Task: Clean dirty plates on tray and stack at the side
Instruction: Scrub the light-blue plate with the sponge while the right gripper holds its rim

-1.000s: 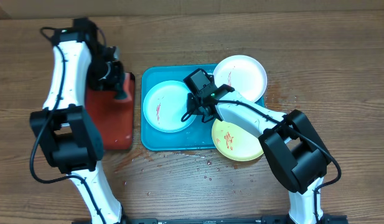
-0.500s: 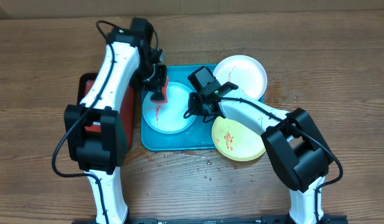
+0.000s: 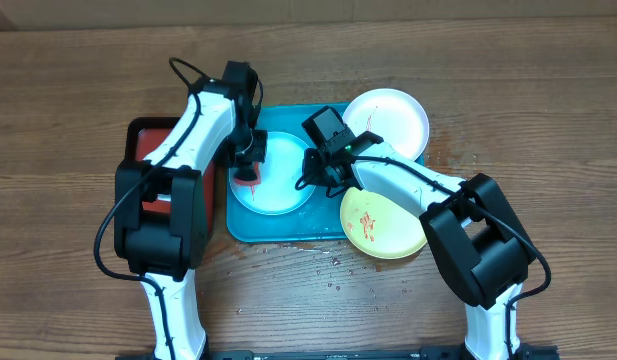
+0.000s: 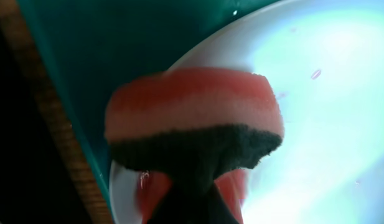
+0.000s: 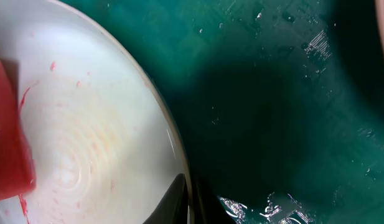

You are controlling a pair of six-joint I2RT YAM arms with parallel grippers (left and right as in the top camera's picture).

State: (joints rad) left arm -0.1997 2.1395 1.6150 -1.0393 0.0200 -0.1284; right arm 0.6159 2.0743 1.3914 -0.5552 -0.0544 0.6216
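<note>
The left hand [image 3: 250,158] is reaching in over the left part of the tray [image 3: 288,229] and is clamping a sponge [image 4: 195,121]. Its fingers are pinching the dark scrubbing layer tightly enough that the red foam is bulging out above them. The sponge is pressing on the left side of the pale blue plate [image 3: 286,180], which is lying flat in the left half of the tray. A red smear is showing on the plate right beside the sponge, and in the right wrist view faint red specks and streaks are showing across the plate's inner surface. The right hand [image 3: 313,181] is sitting at the right edge of the same plate. Its fingers are closing on the rim, which is running down between them at the bottom of the right wrist view, one finger inside the plate and the other over the wet tray floor. The white plate [image 3: 393,120] is resting at the far right corner of the tray, overhanging the rim, with a thin red mark on it. The yellow-green plate [image 3: 383,228] is lying at the near right corner, partly over the tray's edge and partly over the tabletop [image 3: 548,110], and is carrying orange smears. A red tray [image 3: 148,138] is lying to the left of the turquoise one, under the left arm.
</note>
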